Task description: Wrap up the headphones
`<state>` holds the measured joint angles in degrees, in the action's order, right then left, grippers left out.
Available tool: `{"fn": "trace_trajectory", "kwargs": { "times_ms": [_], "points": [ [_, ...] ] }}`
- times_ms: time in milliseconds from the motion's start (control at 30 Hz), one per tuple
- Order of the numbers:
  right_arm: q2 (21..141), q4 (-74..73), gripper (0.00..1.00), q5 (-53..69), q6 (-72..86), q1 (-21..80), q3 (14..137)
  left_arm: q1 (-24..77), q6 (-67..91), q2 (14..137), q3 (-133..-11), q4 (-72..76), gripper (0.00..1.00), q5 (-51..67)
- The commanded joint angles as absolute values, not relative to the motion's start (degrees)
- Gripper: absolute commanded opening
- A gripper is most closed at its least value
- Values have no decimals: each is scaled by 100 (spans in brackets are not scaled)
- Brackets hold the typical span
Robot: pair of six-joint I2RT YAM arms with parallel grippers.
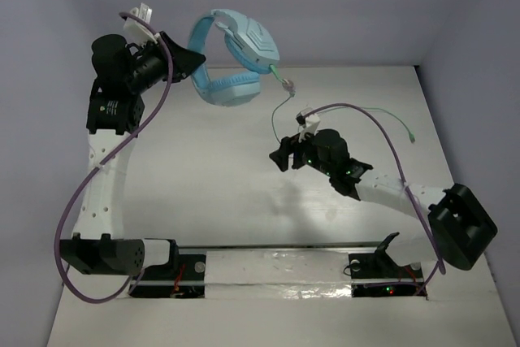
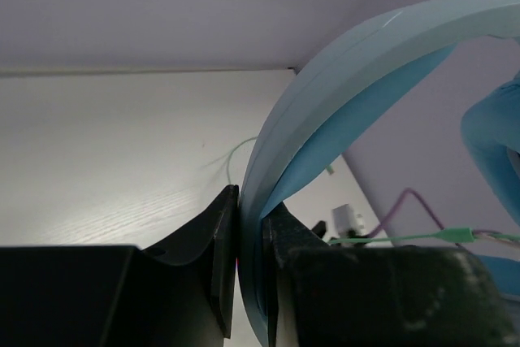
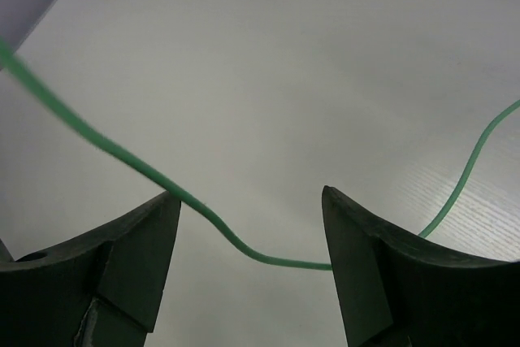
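Note:
The light blue headphones (image 1: 236, 58) hang in the air at the back left. My left gripper (image 1: 193, 58) is shut on their headband (image 2: 325, 111), which stands between the two black fingers (image 2: 219, 249) in the left wrist view. The thin pale green cable (image 1: 280, 107) drops from an earcup to the table and runs right to its plug end (image 1: 413, 139). My right gripper (image 1: 282, 154) is open low over the table. In the right wrist view the cable (image 3: 244, 243) crosses the gap between its fingertips (image 3: 166, 217), with neither finger closed on it.
Purple arm cables (image 1: 382, 132) loop over the right arm and down the left arm (image 1: 77, 201). The white table (image 1: 203, 184) ends at grey walls at the back and sides. The arm bases sit at the near edge.

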<state>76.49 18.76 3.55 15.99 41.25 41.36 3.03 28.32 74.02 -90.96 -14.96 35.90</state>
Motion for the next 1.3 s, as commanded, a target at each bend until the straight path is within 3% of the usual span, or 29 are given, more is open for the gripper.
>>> {"fn": "trace_trajectory", "kwargs": {
  "times_ms": [0, 567, 767, 933, 1133, 1200, 1267],
  "points": [
    [7918, 2442, 76, 431, 1476, 4052, 4307, 255, 3462, 7383, -9404, -809, 0, 4218],
    [8701, 2733, 59, 1010, 1266, 3366, 4816, -87, 4244, 7269, -9932, -423, 0, 4754],
    [9035, 3207, 65, 1494, 1529, 3366, 4957, -88, 4868, 7137, -9748, 175, 0, 4869],
    [9193, 3401, 78, 1494, 1608, 3366, 4966, -141, 5273, 6979, -9343, 702, 0, 5009],
    [9333, 3253, 83, 1327, 1328, 3366, 5255, -263, 5282, 6908, -9333, 651, 0, 5019],
    [9430, 3103, 80, 1336, 1239, 3305, 5361, -333, 5317, 6943, -9492, 650, 0, 5010],
    [9518, 3164, 70, 1362, 1274, 3252, 5327, -334, 5475, 6987, -9658, 764, 0, 4992]
  ]
}}
